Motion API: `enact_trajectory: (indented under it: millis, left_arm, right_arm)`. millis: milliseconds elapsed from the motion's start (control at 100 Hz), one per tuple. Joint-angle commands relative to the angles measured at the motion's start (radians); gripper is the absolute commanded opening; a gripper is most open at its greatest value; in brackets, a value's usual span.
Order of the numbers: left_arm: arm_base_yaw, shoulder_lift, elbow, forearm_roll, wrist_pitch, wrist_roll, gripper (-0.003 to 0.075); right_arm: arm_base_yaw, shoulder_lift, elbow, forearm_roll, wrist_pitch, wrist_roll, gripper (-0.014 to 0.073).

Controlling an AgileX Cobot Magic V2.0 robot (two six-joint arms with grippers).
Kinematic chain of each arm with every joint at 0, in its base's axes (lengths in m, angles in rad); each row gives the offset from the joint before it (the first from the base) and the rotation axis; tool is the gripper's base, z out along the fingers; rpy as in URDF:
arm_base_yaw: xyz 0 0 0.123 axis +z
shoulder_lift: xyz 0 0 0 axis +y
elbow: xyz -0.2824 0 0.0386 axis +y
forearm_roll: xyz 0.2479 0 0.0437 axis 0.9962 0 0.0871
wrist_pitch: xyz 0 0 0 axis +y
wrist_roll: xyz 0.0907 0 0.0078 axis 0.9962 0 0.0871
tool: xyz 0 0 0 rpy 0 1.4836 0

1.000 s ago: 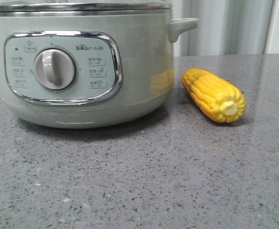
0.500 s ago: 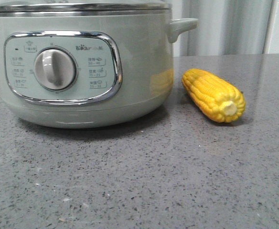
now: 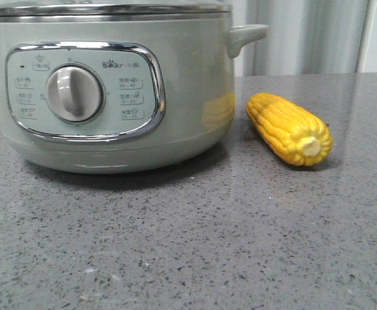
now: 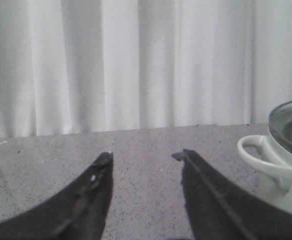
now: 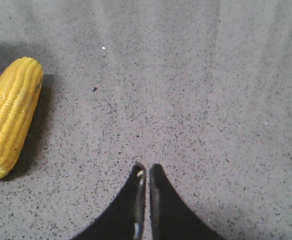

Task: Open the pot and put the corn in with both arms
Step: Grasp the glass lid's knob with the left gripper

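On the grey speckled tabletop (image 3: 195,245) in front of you there are two task items: one pot (image 3: 188,97) and one corn (image 3: 289,128). The pot is the pale-green cooker at the left of the front view, with a single grey dial (image 3: 74,93) set in one chrome-framed control panel (image 3: 137,90). One side handle (image 3: 243,35) juts from its upper right; a second handle shows only in the left wrist view. A glass lid (image 3: 111,8) sits on the steel rim, so the pot is closed, and you cannot tell what, if anything, is inside.

The corn lies on its side on the tabletop just to the right of the pot, not touching it, its pale cut end toward the camera. Its yellow is mirrored faintly on the pot's wall.

You have two tools, neither holding anything. The left tool (image 4: 145,156) is released, its two dark fingers spread apart over bare tabletop, with the pot's handle and lid edge off to one side. The right tool (image 5: 146,170) is clenched, fingertips nearly together with only a thin slit between them, above the tabletop and well apart from the corn.

A pale curtain (image 4: 136,60) hangs behind the tabletop.
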Motion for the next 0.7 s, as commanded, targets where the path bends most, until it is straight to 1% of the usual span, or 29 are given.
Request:
enact_trajectory:
  millis: [0, 90, 120, 300, 470, 520, 640, 690]
  left_arm:
    - [-0.020, 0.038, -0.037, -0.009, -0.166, -0.008, 0.0432]
    - [-0.068, 0.071, -0.039, -0.004, -0.295, -0.008, 0.0417]
    - [-0.089, 0.083, -0.046, 0.003, -0.317, -0.008, 0.0410]
    - [-0.263, 0.220, -0.149, 0.021, -0.271, -0.008, 0.0402]
    - [-0.429, 0.380, -0.256, 0.019, -0.270, -0.008, 0.0405]
    - [-0.466, 0.427, -0.290, 0.019, -0.270, -0.008, 0.0421]
    - [-0.538, 0.536, -0.362, 0.017, -0.267, -0.008, 0.0501]
    - [-0.561, 0.574, -0.393, 0.013, -0.258, -0.008, 0.0518]
  right_arm:
    - [0.001, 0.028, -0.038, 0.000, -0.083, -0.004, -0.0066]
    - [0.001, 0.032, -0.038, 0.000, -0.083, -0.004, -0.0066]
    - [0.001, 0.032, -0.038, 0.000, -0.083, -0.004, -0.0066]
    - [0.001, 0.032, -0.038, 0.000, -0.083, -0.004, -0.0066]
    - [0.001, 0.032, -0.038, 0.000, -0.083, -0.004, -0.0066]
    - [0.001, 0.032, -0.038, 0.000, -0.083, -0.004, -0.0066]
    - [0.001, 0.032, -0.038, 0.000, -0.083, -0.004, -0.0066]
    - [0.001, 0.032, -0.038, 0.000, -0.083, -0.004, -0.0066]
